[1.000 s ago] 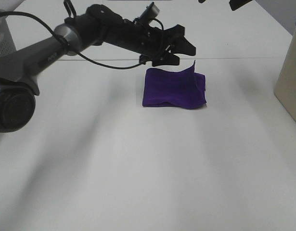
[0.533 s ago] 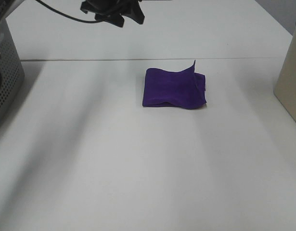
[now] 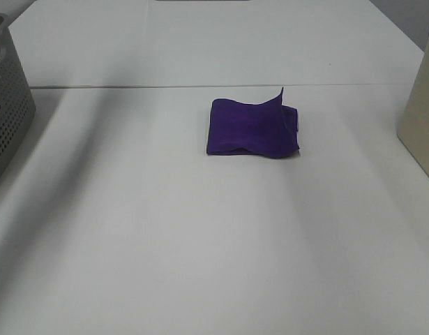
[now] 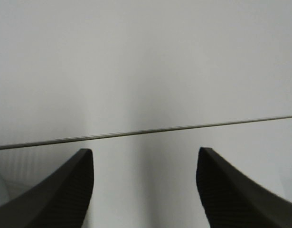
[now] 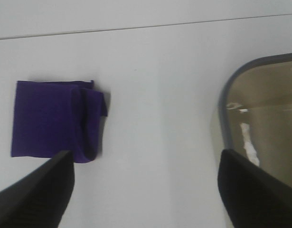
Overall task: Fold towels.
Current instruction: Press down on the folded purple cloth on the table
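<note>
Towel (image 3: 250,129) sits folded small on the tabletop (image 3: 200,244), one corner cocked up. Right pincer (image 5: 146,156), spread and empty, has it just ahead, off toward one fingertip, with the beige bin (image 5: 264,118) off toward the other; this looks the nearer arm. Left pincer (image 4: 145,151), also spread and empty, sees mostly tabletop. The cloth's slightly longer side seems to run along the seam (image 3: 130,86); open room lies all round it.
</note>
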